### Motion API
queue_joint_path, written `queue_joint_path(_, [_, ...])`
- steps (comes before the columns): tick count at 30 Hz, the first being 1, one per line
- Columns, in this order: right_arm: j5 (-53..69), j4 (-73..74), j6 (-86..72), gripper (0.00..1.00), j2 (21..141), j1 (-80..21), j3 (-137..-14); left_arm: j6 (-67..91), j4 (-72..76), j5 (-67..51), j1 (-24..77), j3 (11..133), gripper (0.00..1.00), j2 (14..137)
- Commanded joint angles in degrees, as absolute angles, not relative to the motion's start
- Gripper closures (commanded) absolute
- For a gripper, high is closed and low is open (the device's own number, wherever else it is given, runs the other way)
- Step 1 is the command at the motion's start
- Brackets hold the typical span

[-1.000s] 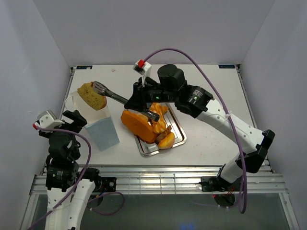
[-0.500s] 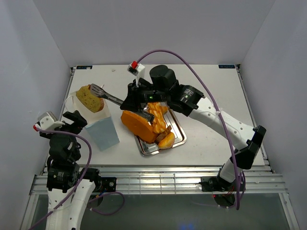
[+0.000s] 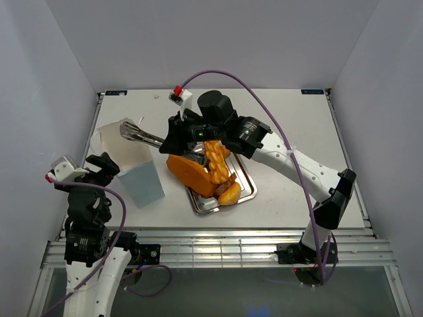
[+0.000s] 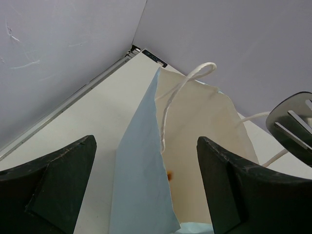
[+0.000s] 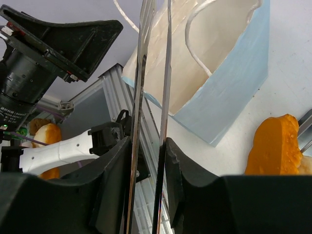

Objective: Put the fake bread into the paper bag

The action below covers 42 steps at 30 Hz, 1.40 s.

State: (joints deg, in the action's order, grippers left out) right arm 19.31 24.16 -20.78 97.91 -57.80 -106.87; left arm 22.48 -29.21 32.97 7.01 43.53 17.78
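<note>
The paper bag [image 3: 135, 173] stands upright at the left, pale blue outside, its mouth open. My right gripper [image 3: 180, 140] is shut on metal tongs [image 3: 140, 136], whose empty tips hang over the bag's mouth. The tongs [image 5: 155, 87] run between the jaws in the right wrist view, with the bag [image 5: 229, 92] beyond. An orange long loaf [image 3: 187, 173], a twisted piece [image 3: 217, 158] and a smaller pastry [image 3: 229, 193] lie on the silver tray [image 3: 249, 189]. My left gripper [image 3: 100, 169] is open beside the bag [image 4: 141, 165], not touching it. A small orange spot [image 4: 168, 175] shows inside the bag.
The bag's string handle [image 4: 181, 87] loops above its rim. The tong tip [image 4: 292, 119] shows at the right of the left wrist view. White walls enclose the table on three sides. The orange loaf [image 5: 273, 146] lies close to the bag's right side.
The tongs held a tan bread piece above the bag's mouth; now the tongs are empty and the piece is out of sight. The right arm shifted left and lower.
</note>
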Motion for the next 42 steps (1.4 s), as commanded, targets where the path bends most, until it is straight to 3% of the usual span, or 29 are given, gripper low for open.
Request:
queue_joint_path(1, [20.6,21.1,-21.0,0.61,97.6,-58.4,-111.1,22.1,-28.2,32.8,7.6,42.9,0.06,17.3])
queue_joint_path(14, [17.4,20.7,-20.7,0.6,90.4,-58.5,-105.7,21.9,-27.9,32.6,7.9,42.6,0.06,16.9])
queue_joint_path(31, [3.9,15.0,-22.7,0.56,61.5,-58.4,-70.2,21.7,-27.7,31.9,7.9,42.5,0.06,16.7])
queue_joint_path(42, [-10.3,19.8,-24.8,0.5,52.5,-58.4,-54.7,21.7,-27.7,30.2,7.9,42.3,0.06,16.5])
